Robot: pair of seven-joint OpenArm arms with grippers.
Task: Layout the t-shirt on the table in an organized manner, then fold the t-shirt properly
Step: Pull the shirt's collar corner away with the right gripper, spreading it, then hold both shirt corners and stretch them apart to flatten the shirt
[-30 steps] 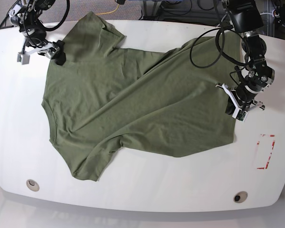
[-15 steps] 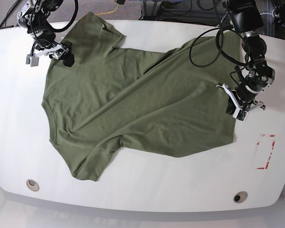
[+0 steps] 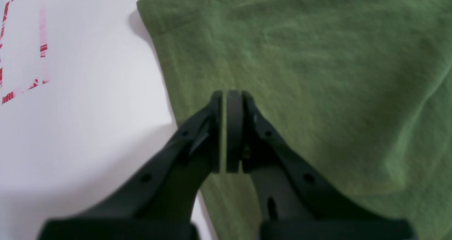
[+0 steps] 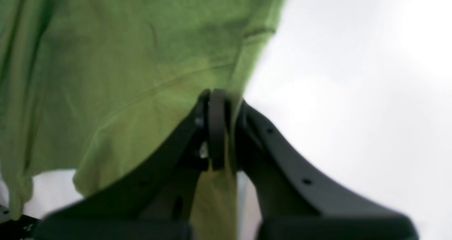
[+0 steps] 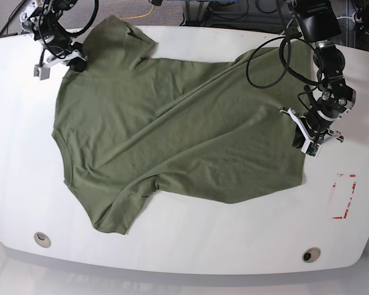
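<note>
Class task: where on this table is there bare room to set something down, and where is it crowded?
Bare table runs between the t-shirt hem and both grommet holes, and left of the collar. Crowded: both far shirt corners.

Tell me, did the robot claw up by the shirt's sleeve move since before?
Yes. The right gripper moved toward the table's far edge, dragging the t-shirt there.

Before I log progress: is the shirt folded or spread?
Spread, not folded: the shirt lies open across the table, wrinkled, both sleeves out.
</note>
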